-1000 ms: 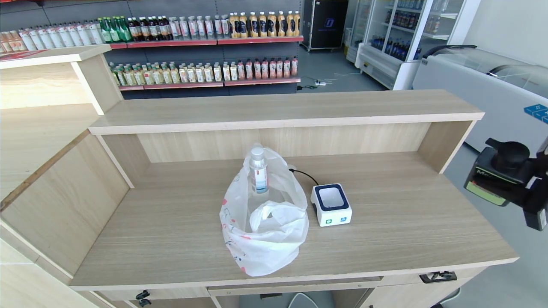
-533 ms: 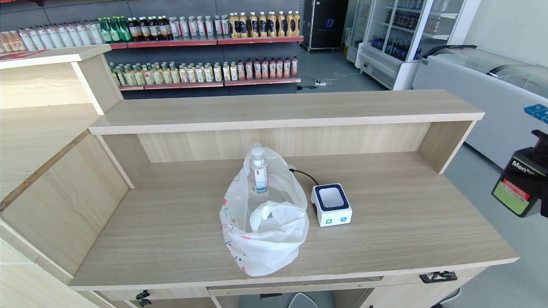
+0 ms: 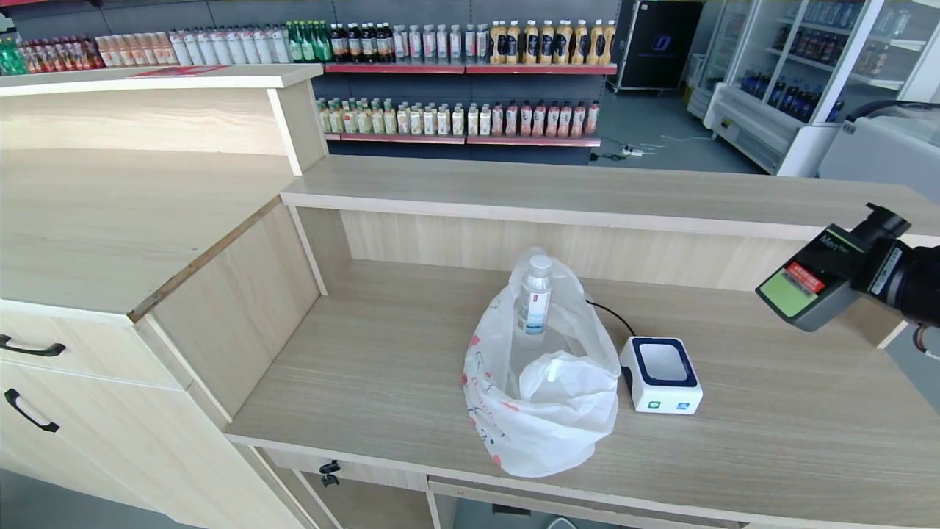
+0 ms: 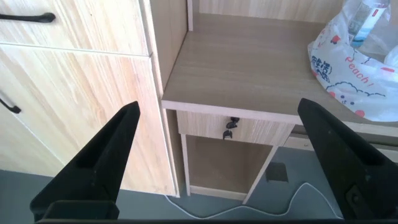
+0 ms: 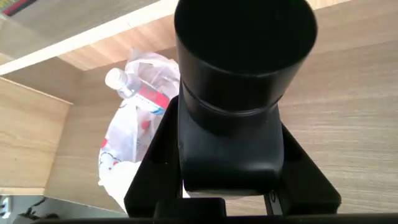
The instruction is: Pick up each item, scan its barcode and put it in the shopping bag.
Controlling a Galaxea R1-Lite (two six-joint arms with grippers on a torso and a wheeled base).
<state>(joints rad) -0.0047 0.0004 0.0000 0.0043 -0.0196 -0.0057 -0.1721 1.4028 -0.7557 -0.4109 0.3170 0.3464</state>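
Right gripper (image 3: 902,281) clamps the dark grey, green-labelled plastic bottle (image 3: 811,286) near its black cap; expect it stiff, slick and body-heavy.

**A:** What is different now?

**B:** The head camera has swung left. The counter (image 3: 382,367), shopping bag (image 3: 540,411) and scanner (image 3: 661,375) now sit further right in frame, and drawers (image 3: 81,367) come into view at the left.

**A:** And the arm?

**B:** The right gripper (image 3: 892,268) has brought the dark bottle (image 3: 811,286) in from beyond the counter's right end. The bottle now hangs nearer the scanner, tipped over, with its cap up to the right.
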